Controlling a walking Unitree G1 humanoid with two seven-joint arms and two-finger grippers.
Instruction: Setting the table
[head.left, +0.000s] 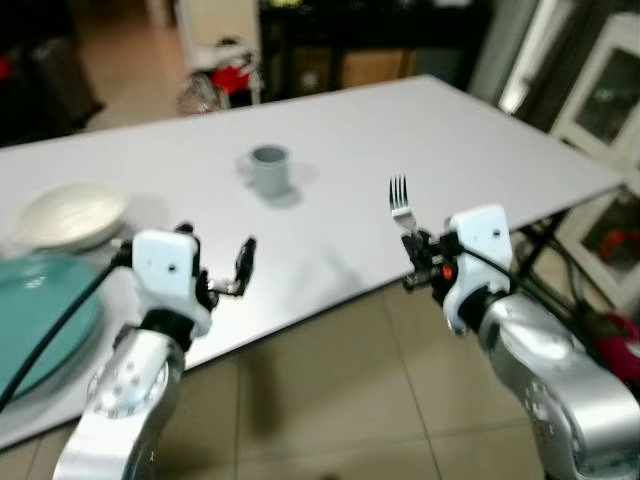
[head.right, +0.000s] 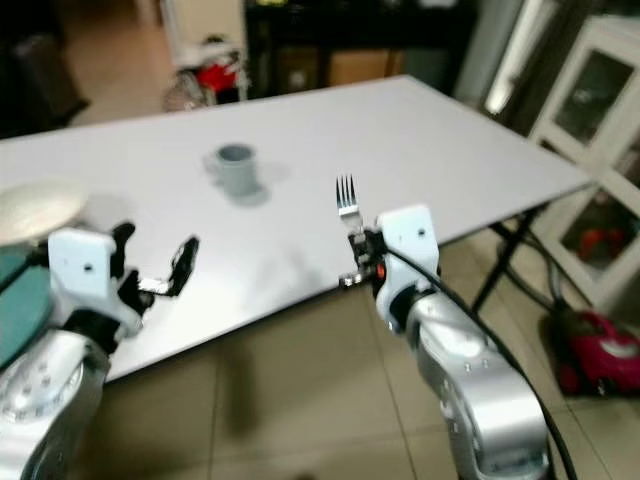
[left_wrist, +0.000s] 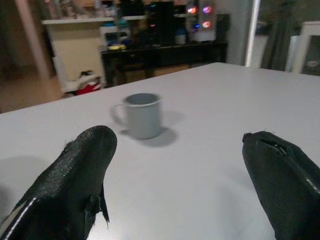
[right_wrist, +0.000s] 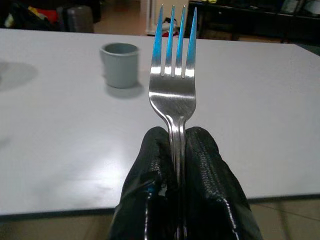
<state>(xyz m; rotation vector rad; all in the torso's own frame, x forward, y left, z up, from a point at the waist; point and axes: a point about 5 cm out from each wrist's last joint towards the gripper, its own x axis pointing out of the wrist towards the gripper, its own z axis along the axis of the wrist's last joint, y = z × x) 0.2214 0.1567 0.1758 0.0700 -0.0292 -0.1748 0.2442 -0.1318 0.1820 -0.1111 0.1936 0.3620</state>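
Upright, the fork (right_wrist: 173, 95) sits clamped in the right gripper (right_wrist: 176, 145); the left gripper (head.left: 215, 262) jaws stand apart.

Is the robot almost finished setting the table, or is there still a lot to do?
Partly done. A grey mug, a white bowl and a teal plate already sit on the white table. The right hand holds a fork upright near the table's edge, not yet laid down. The left hand is open, holding nothing.

fork (right_wrist: 172, 95): shiny metal | table (head.left: 420, 130): smooth matt white | mug (left_wrist: 142, 115): matt grey
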